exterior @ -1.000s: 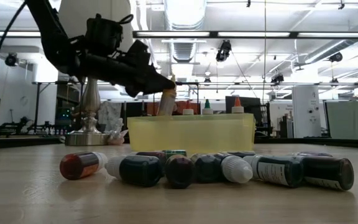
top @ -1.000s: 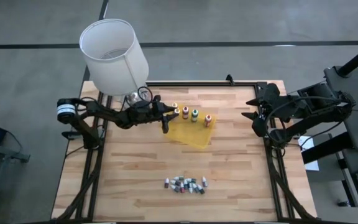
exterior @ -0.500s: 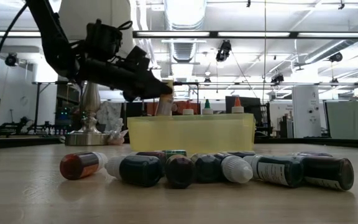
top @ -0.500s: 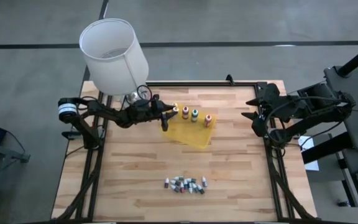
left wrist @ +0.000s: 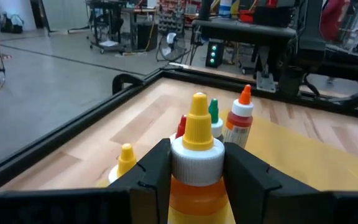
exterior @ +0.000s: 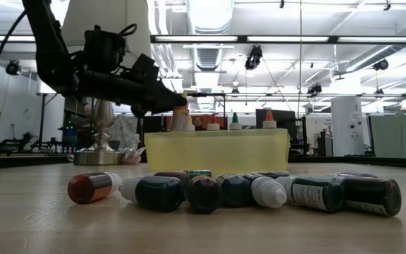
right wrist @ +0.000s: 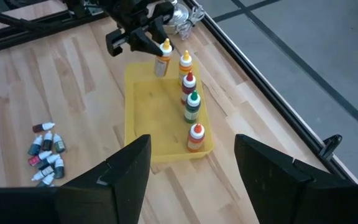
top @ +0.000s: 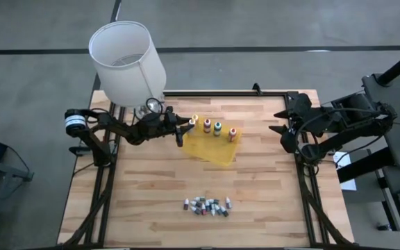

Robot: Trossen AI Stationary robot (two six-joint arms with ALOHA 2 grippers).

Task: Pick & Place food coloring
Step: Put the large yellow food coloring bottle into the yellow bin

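pulled back w/ left tool (top: 180, 126) — gripping yellow-capped bottle (left wrist: 196, 163) above tray (top: 217, 151) edge.

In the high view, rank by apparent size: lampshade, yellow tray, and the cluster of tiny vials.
1. Lampshade, though it stands nearer the camera, so it may look oversized.
2. Yellow tray.
3. Cluster of tiny vials, smallest.
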